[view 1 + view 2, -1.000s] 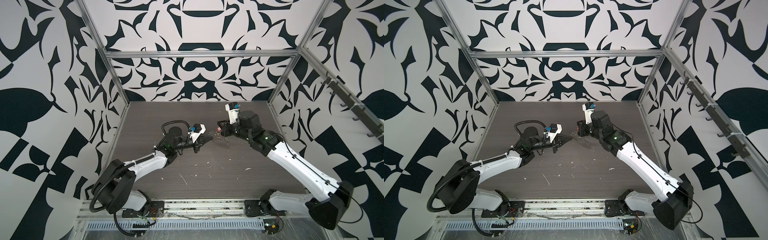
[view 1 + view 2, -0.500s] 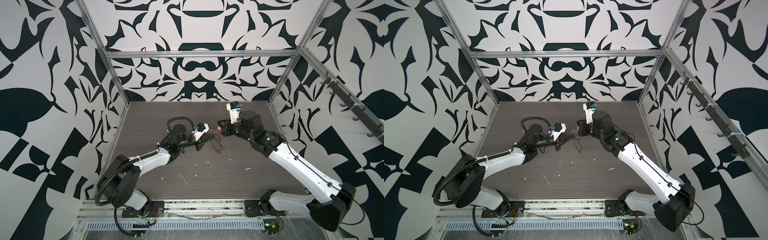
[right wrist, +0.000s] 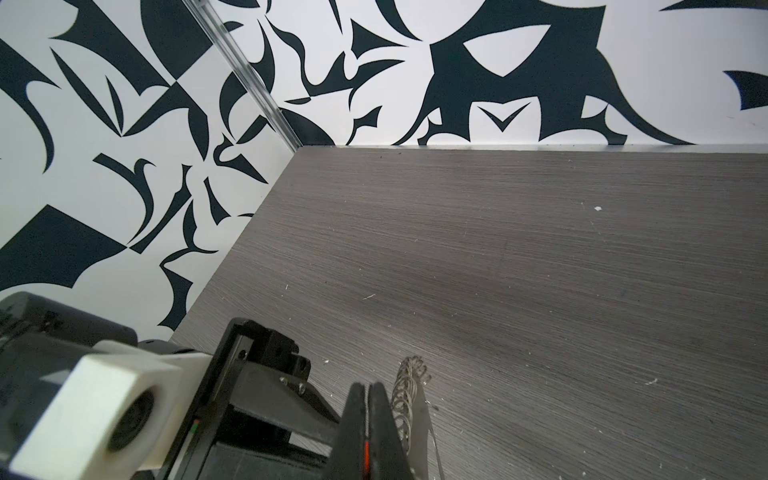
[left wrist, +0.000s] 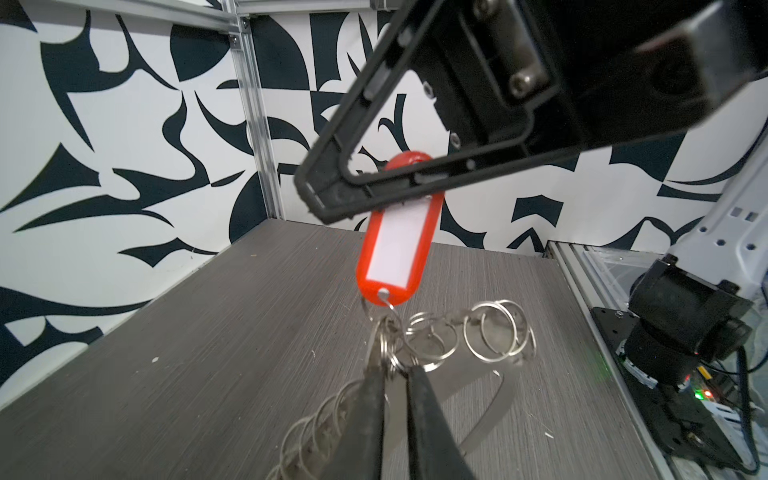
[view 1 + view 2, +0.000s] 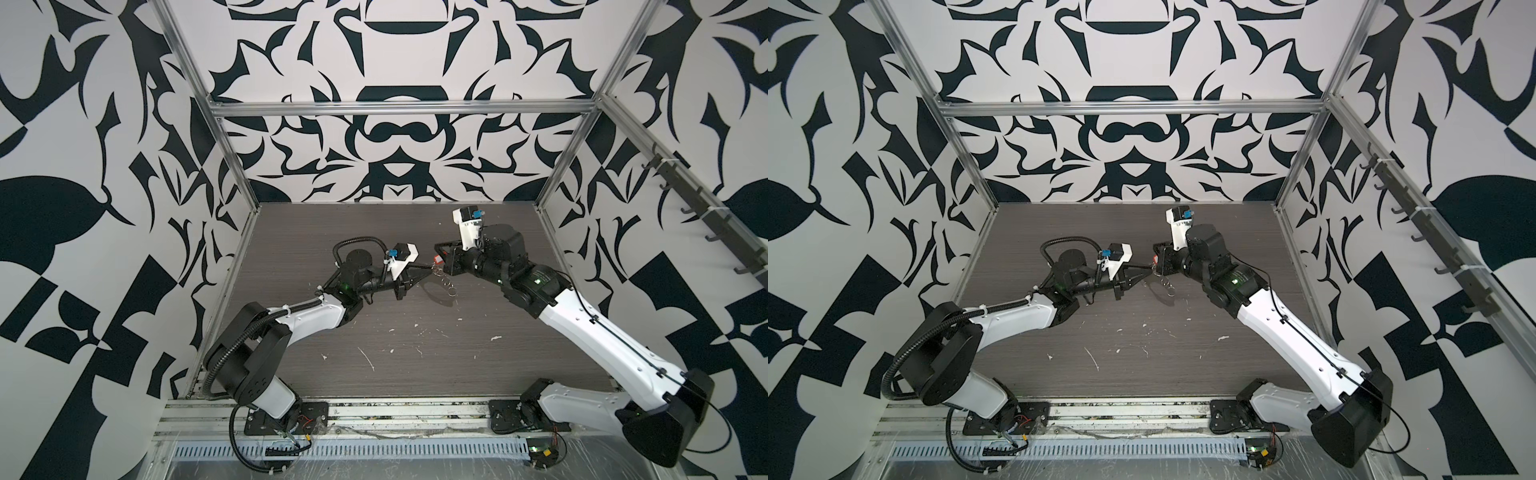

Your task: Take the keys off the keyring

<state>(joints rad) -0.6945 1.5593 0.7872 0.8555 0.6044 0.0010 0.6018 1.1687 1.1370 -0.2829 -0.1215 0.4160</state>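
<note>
The keyring chain hangs as thin silvery rings, just under the red tag (image 4: 397,245), over the tabletop (image 4: 208,374). Left of the tag, the left claw (image 4: 395,363) stands narrow, tips at the rings, I think to work one loose. The right claw (image 3: 368,386) is clamped on the tag, holding all up. Only the left wrist view separates the rings; both top views give a glint.
</note>
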